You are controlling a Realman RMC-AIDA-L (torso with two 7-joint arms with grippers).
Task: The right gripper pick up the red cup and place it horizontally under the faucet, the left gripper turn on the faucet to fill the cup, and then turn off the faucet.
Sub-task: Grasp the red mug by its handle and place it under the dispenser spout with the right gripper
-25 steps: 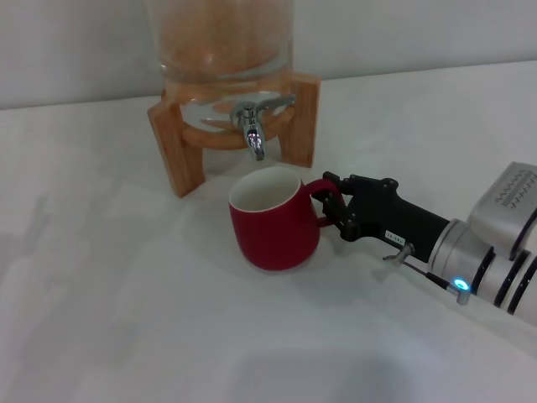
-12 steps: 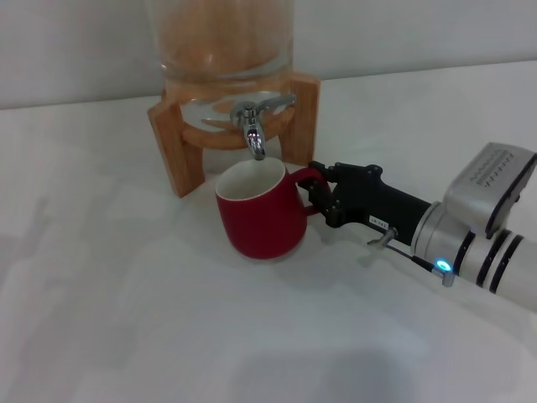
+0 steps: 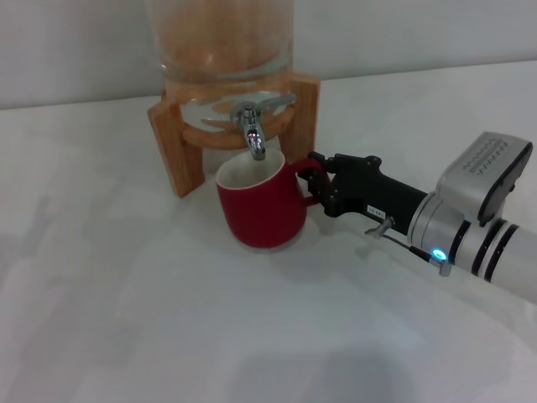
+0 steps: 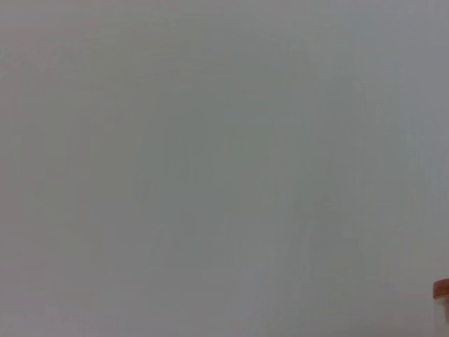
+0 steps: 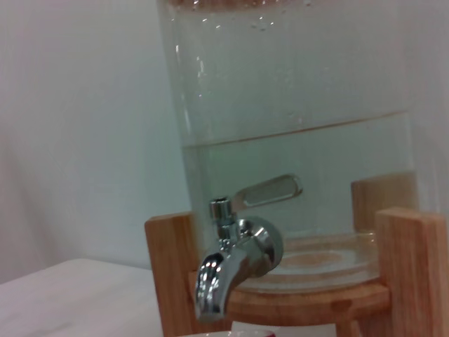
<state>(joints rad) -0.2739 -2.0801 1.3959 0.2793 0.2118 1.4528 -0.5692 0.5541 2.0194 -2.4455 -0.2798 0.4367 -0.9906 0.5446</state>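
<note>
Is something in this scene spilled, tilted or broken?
Yes, something is tilted. The red cup is tilted a little to the left under the faucet, held at its handle by the right gripper. The table shows no spill, and the glass dispenser sits straight in its wooden stand.

I see a glass jar (image 3: 222,42) at the top centre of the head view, holding clear liquid. It sits in a wooden stand (image 3: 172,147) with 2 front posts, on a white table (image 3: 101,294). A pale wall (image 3: 67,50) fills the top edge.
</note>
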